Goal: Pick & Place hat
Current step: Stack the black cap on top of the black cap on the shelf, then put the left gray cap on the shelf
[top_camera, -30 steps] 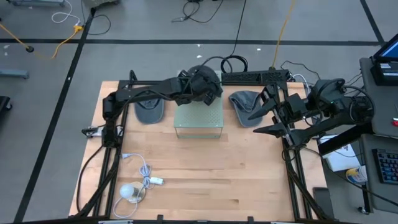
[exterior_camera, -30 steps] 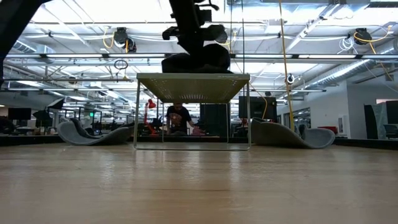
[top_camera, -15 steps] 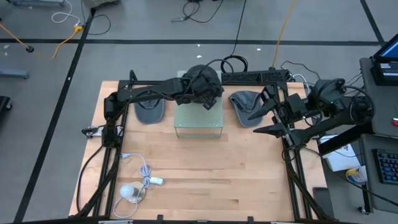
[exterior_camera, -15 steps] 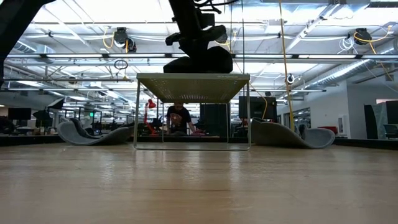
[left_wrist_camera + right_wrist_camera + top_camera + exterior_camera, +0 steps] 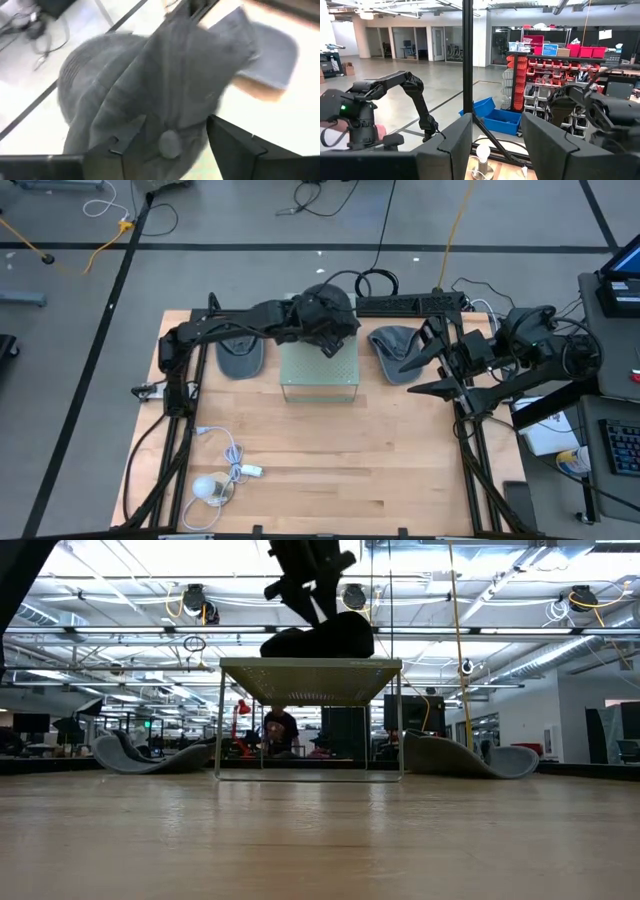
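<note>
- Here the left gripper reaches over the far edge of the wire-mesh stand at the middle of the bench, because that raised platform looks like the drop-off for the dark cap.
- The dark cap sits on the stand's far edge (the low view shows it resting on the mesh top), so the placing step seems close to done.
- In the left wrist view the two fingers stand apart on either side of the cap's crown, with its button between them and no cloth pinched; I judge the gripper released and loose around the cap rather than clamping it.
- Two more grey caps lie flat on the bench, one left of the stand and one right of it, probably waiting their turn.
- The right gripper waits beside the bench's right edge, fingers spread and empty, clear of the working arm.
- A white cable and small round device lie near the front left corner, well apart from the work.
</note>
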Controlling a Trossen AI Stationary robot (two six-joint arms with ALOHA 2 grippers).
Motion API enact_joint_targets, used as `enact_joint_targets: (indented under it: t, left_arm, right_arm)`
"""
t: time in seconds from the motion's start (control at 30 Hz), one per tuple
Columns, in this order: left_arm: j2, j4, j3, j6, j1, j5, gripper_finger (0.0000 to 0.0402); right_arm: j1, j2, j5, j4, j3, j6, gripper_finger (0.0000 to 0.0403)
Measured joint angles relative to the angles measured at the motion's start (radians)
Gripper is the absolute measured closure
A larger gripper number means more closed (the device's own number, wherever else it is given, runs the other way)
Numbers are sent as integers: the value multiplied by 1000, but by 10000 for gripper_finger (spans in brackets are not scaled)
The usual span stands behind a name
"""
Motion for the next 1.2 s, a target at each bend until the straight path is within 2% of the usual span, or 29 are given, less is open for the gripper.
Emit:
enact_joint_targets:
  t: [0.2,0.5,0.87,1.2]
  left_arm:
    - [-43,9,0,52,-3,109,166]
    - [-116,2,0,75,-12,147,169]
    - [-228,-57,0,190,-15,465,169]
    - [-301,-170,1,243,-58,476,169]
  right_arm:
    - [0,0,1,0,0,0,236]
    - [0,0,5,-8,0,-11,236]
    - [0,8,5,-43,0,-57,236]
    - [0,25,7,-99,0,-54,236]
